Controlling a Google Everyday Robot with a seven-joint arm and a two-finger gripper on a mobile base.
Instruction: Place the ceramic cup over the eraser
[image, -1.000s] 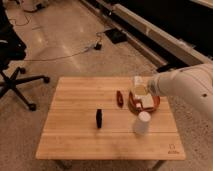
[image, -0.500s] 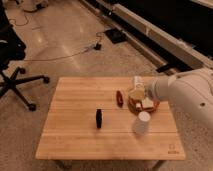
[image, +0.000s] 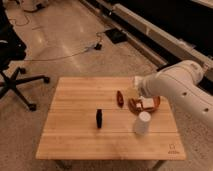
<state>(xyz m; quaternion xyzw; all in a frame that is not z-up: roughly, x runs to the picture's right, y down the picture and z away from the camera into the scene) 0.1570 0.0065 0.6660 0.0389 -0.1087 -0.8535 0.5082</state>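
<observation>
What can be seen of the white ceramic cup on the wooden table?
The white ceramic cup stands on end on the light wooden table, toward its right front, just in front of the brown round plate; whether they touch cannot be told. It looks plain, smooth and cylindrical, with no handle showing. The small black eraser stands apart, left of it in the view. Nothing holds it: the robot's end effector hovers beyond the plate, clear of the cup.

White ceramic cup (image: 142, 123) upright, right of black eraser (image: 99, 118), apart; hand (image: 135, 90) beyond cup.
</observation>
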